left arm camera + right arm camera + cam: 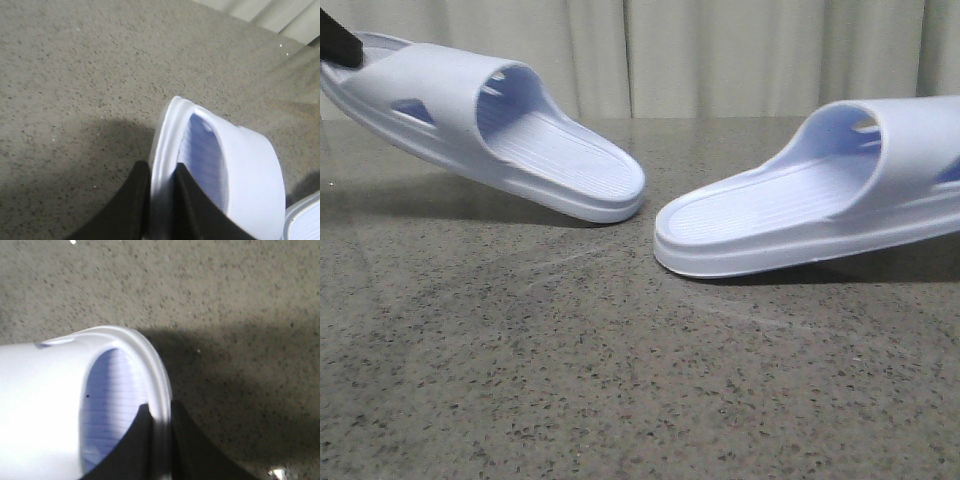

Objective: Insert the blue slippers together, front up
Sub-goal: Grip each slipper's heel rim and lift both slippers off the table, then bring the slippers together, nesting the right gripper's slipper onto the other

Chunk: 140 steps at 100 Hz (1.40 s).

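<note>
Two pale lavender-blue slippers hang over the speckled table. In the front view the left slipper (550, 150) tilts with its heel down toward the middle. The right slipper (800, 210) lies flatter, and its heel also points to the middle. A small gap separates the two heels. My left gripper (161, 167) is shut on the toe rim of the left slipper (250, 170); a bit of its black finger shows in the front view (335, 45). My right gripper (160, 407) is shut on the toe rim of the right slipper (40, 390). It is outside the front view.
The grey speckled stone table (620, 380) stretches in front of and below both slippers. A pale curtain (720, 50) hangs behind the table's far edge. The right slipper's heel shows at the corner of the left wrist view (302, 220).
</note>
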{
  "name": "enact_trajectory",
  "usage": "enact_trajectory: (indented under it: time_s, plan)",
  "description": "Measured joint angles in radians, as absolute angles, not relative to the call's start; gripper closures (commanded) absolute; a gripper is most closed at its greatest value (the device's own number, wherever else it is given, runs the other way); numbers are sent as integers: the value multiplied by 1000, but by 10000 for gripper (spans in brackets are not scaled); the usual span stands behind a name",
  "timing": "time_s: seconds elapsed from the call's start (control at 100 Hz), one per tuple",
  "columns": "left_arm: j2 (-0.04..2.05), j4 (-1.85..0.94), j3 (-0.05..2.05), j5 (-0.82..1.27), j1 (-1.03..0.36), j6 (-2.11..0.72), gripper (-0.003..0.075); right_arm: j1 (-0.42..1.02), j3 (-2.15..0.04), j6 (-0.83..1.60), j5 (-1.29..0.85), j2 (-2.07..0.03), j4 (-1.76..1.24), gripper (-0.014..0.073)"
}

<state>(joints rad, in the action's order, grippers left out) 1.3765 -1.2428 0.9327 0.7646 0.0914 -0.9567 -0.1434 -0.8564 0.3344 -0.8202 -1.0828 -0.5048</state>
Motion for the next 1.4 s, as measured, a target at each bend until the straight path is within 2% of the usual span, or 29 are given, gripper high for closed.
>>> enact_trajectory:
  time_s: [0.28,0.47,0.83,1.12,1.4]
  plan:
    - [1352,-1255,933,862,206,-950,705,-143,-1009,339,-825,-1084,-615,696]
    - [1352,-1318,933,945,265,-946,705,-143,-1034,345,-804,-1084,-714,696]
    - [1360,-1428,933,1054,268,-919,705,-143,-1034,529,-805,-1160,-1050,696]
    - [1433,-1510,933,1155,268,-900,705,-143,-1034,629,-823,-1256,-1149,696]
    - [1470,-1537,933,1166,268,-900,705,-143,-1034,692,-846,-1309,-1198,696]
